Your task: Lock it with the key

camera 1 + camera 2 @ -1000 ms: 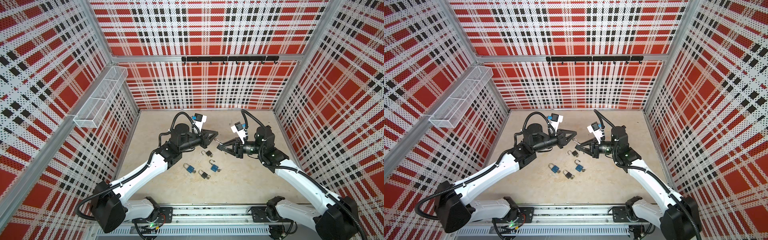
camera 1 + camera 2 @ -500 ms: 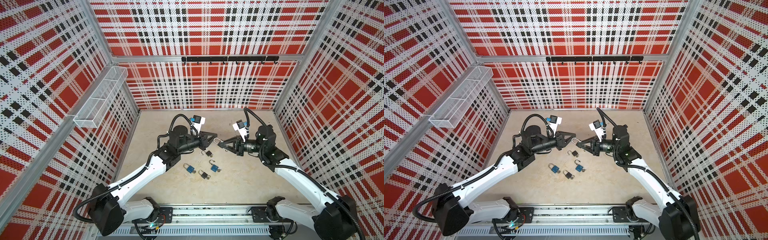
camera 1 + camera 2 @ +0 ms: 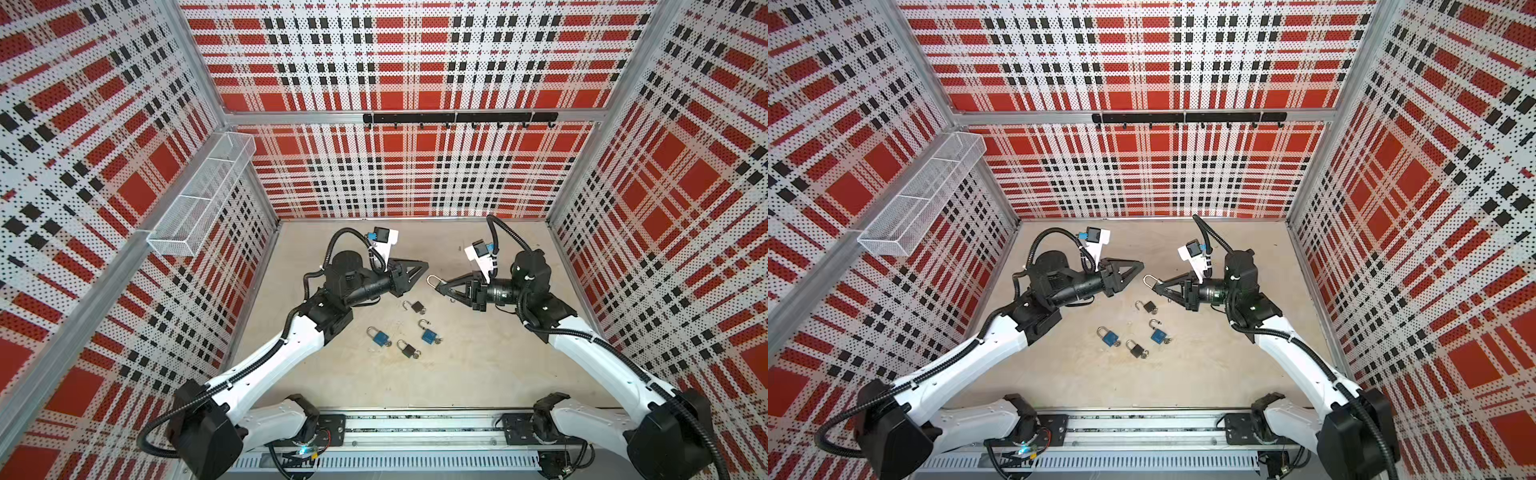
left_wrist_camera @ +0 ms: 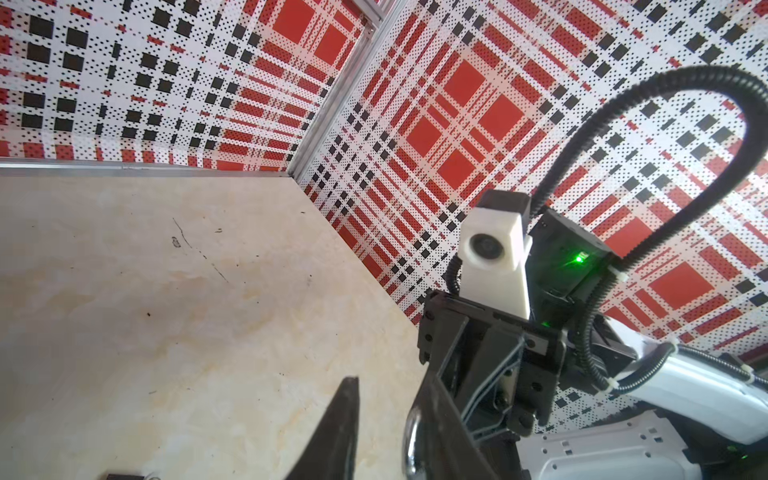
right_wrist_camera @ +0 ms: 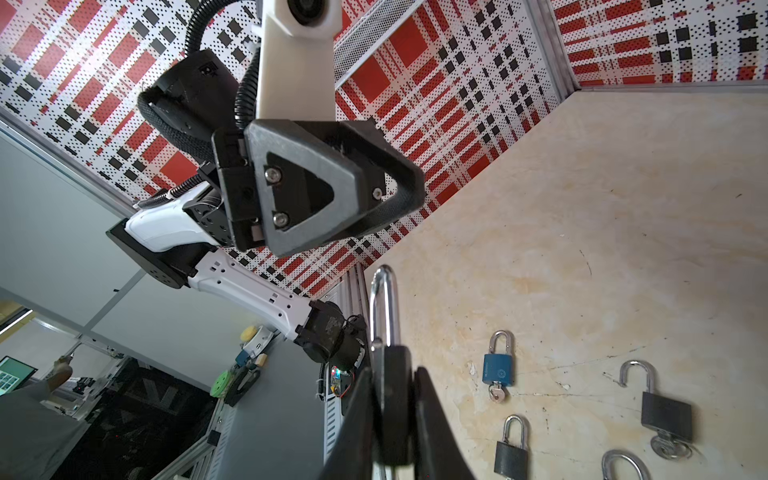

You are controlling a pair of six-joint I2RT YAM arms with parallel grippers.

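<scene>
Left claw point(image 3: 419, 272) backed off gripped padlock point(image 5: 392, 376); loose padlocks point(image 3: 379, 337) below.

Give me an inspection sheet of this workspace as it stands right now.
Surface: beige table, lightly scuffed.
Job's things: held padlock off the table; blue padlocks and black padlocks lying mid-table, one of each with shackle open.
Clutter: nothing seen.
Hands: left hand open, empty; right hand shut on held padlock.
Cables: black conduit loops at both wrists, clear of the padlocks.
Surroundings: plaid walls, mesh basket, hook rail.
</scene>
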